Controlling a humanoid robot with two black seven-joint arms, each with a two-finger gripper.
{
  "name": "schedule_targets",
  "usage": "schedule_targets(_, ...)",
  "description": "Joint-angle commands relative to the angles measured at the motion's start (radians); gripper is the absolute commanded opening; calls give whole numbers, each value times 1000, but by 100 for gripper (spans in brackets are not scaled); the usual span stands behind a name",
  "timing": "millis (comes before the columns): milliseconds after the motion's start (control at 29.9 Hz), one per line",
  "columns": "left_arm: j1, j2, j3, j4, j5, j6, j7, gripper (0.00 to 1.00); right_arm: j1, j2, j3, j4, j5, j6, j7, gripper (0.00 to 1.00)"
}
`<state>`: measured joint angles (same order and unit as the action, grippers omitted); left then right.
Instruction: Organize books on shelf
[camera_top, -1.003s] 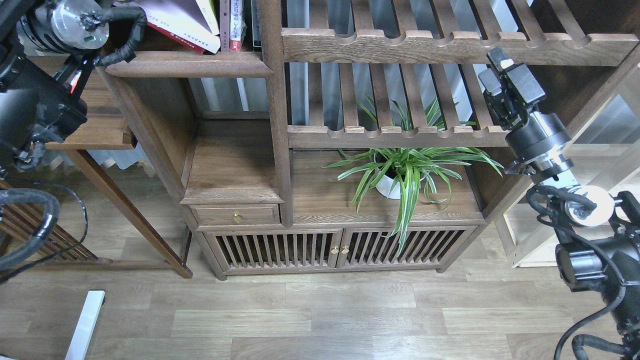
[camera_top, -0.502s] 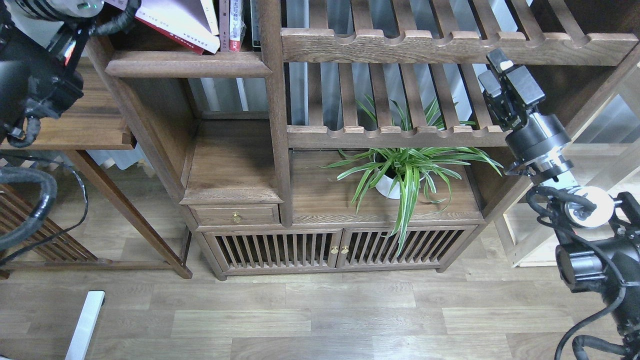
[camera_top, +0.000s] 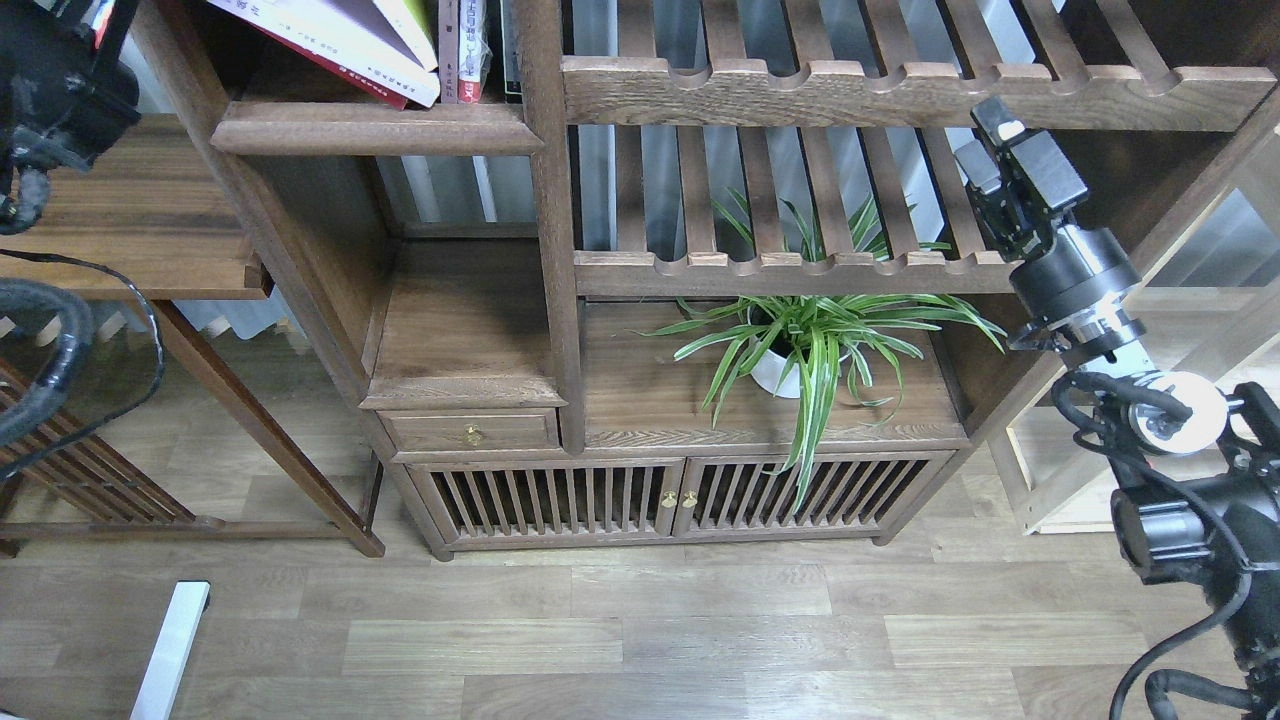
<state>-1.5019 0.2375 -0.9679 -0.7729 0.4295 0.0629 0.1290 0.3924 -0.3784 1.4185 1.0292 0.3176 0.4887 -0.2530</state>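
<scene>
The books lean together on the top-left board of the dark-brown shelf (camera_top: 375, 128), cut off by the upper edge of the head view. A white one (camera_top: 340, 35) lies over a dark red one (camera_top: 365, 88), and a yellow-green one (camera_top: 418, 25) rests against them on the right. Only a thick dark part of my left arm (camera_top: 50, 80) shows at the top left; its gripper is out of view. My right gripper (camera_top: 1000, 140) hangs in front of the slatted racks at the right, far from the books, holding nothing that I can see. Its fingers are too dark to tell how far open they are.
Narrow upright volumes (camera_top: 470, 50) stand right of the leaning books. A potted spider plant (camera_top: 790, 350) sits on the lower right board. A dark wooden table (camera_top: 150, 230) stands at the left and a pale frame rack (camera_top: 1050, 480) at the right. A white bar (camera_top: 170, 650) lies on the floor.
My left arm has moved up and left, and most of it has left the view at the top-left corner. The right arm has not moved.
</scene>
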Motion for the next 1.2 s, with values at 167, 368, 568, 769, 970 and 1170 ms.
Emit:
schedule_targets(167, 3, 2, 3, -13, 0, -1, 0, 42, -1, -2, 2, 0, -2, 0, 0, 83)
schedule_targets(368, 14, 31, 38, -35, 3, -12, -14, 54, -1, 0, 2, -6, -3, 0, 1, 83)
schedule_targets(568, 28, 68, 64, -85, 2, -15, -90, 66, -1, 3, 0, -20, -5, 0, 4, 83)
schedule_targets(769, 71, 146, 66, -189, 2, -32, -137, 80, -1, 9, -6, -23, -3, 0, 5, 84)
schedule_targets(970, 153, 216, 55, -324, 0, -72, -141, 82, -1, 12, -13, -24, -3, 0, 5, 84)
schedule_targets(1170, 227, 237, 35, -417, 0, -77, -181, 86, -1, 12, -16, -26, -5, 0, 6, 84)
